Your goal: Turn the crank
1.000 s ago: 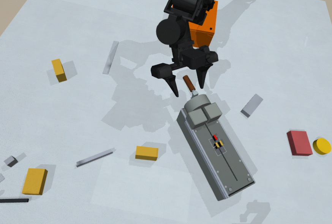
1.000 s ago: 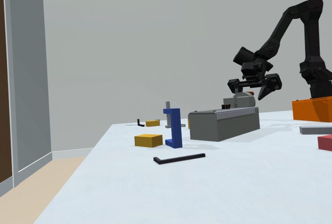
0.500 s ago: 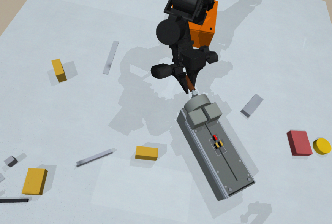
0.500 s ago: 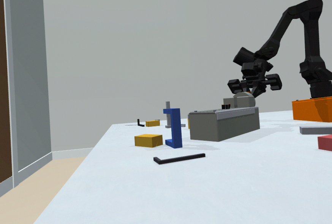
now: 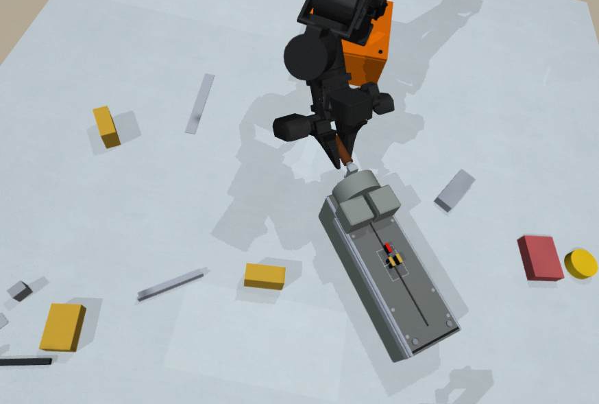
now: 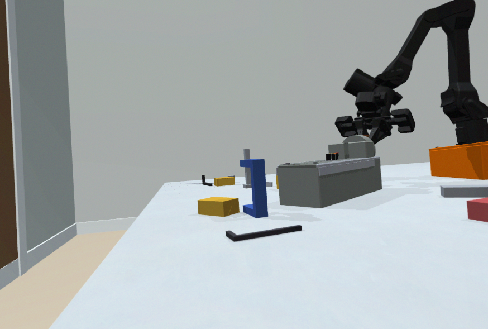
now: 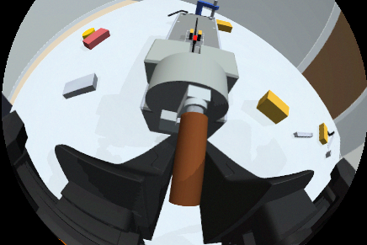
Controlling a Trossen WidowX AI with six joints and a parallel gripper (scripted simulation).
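The grey machine (image 5: 411,288) (image 6: 299,185) stands on the table, with its round drum (image 5: 355,186) (image 7: 189,67) and brown crank handle (image 5: 343,149) (image 7: 189,167) toward the arm. My gripper (image 5: 344,157) (image 7: 187,140) is shut on the handle, with one black finger on each side; the handle's free end shows between the fingers in the wrist view. The red pointer (image 5: 388,247) (image 7: 195,38) sits at the slot, on the drum's side of the two brass zero marks (image 5: 395,260) (image 7: 192,32), a short way off level. In the exterior view the pointer's colour cannot be made out.
A grey block (image 5: 454,190) (image 7: 80,86) lies beside the machine; a yellow block (image 5: 264,276) (image 7: 273,107) lies on the other side. A red block (image 5: 541,258) and yellow disc (image 5: 580,263) lie farther out. A blue bracket (image 6: 258,187) (image 7: 199,7) stands beyond the machine's far end.
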